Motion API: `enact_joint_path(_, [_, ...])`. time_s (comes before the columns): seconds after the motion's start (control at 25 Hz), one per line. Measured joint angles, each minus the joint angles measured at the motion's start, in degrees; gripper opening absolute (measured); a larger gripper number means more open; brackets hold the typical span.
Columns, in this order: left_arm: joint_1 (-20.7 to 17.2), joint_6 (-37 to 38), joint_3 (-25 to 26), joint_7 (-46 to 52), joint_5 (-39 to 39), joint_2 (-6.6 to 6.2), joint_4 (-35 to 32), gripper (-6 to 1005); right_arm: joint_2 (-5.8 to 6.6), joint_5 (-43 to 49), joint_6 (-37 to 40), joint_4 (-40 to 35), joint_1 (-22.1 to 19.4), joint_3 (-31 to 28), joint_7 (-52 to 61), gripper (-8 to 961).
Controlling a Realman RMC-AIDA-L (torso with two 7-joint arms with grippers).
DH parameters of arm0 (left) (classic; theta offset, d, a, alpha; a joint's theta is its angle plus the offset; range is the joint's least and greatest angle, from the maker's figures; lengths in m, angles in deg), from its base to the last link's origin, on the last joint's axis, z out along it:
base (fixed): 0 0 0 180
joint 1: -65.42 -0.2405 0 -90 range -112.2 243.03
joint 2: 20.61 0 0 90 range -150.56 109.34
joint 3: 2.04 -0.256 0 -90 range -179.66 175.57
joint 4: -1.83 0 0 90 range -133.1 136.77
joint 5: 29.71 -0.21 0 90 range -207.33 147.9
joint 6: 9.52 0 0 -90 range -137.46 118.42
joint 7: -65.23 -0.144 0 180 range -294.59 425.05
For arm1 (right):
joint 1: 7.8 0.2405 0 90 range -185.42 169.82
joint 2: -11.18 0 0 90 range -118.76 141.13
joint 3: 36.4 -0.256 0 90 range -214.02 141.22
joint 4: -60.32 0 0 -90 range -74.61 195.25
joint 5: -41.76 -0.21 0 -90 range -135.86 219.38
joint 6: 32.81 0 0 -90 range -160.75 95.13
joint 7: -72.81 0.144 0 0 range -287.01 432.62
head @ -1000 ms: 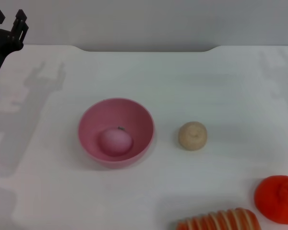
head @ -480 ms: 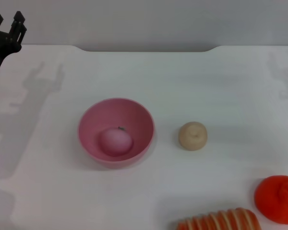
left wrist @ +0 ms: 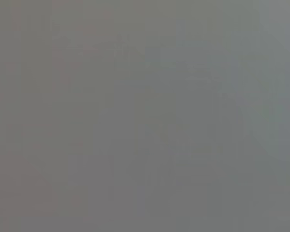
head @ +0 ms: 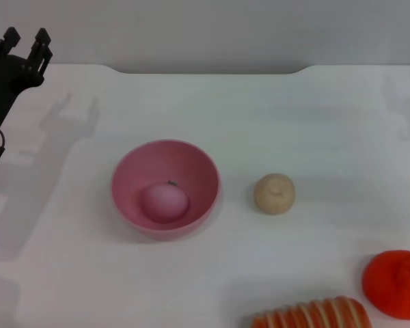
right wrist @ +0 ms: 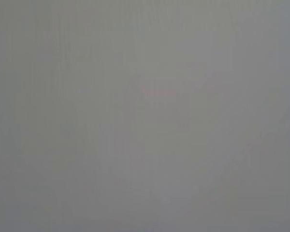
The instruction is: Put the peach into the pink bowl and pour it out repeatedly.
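The pink bowl [head: 165, 188] stands upright on the white table, left of centre in the head view. Inside it, low on the near side, lies the peach [head: 164, 201], pale pink with a small dark mark on top. My left gripper [head: 26, 39] is raised at the far left, well away from the bowl, its black fingers apart with nothing between them. The right gripper is out of view. Both wrist views show only plain grey.
A beige bun-like lump [head: 274, 193] sits right of the bowl. A bright red tomato-like fruit lies at the near right, with a striped orange bread-like piece [head: 311, 314] at the front edge beside it.
My left gripper has shifted a little to the right and slightly down. The bowl, the peach and the other things have not moved.
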Motion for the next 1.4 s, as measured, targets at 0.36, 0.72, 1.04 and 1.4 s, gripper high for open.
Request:
enact_joint_path(0.36, [-0.4,-0.2,-0.3,0.1,0.0,0.0,0.0,545,-0.32,0.0,0.1,-0.9,-1.7,-0.6,0.0,618])
enact_joint_path(0.72, [0.0,-1.8,-0.3,0.5,0.1,0.09,-0.3,545,-0.41,0.0,0.0,-1.1,-1.7,-0.4,0.0,618])
enact_joint_path(1.04, [-0.4,-1.7,0.0,0.4,0.4,0.09,-0.1,545,-0.41,0.3,-0.2,-0.8,-1.7,0.0,0.0,618])
enact_joint_path(1.4, [-0.6,-0.8,0.0,0.2,0.4,0.01,0.0,545,-0.41,0.4,-0.2,-0.6,-1.0,0.1,0.5,618])
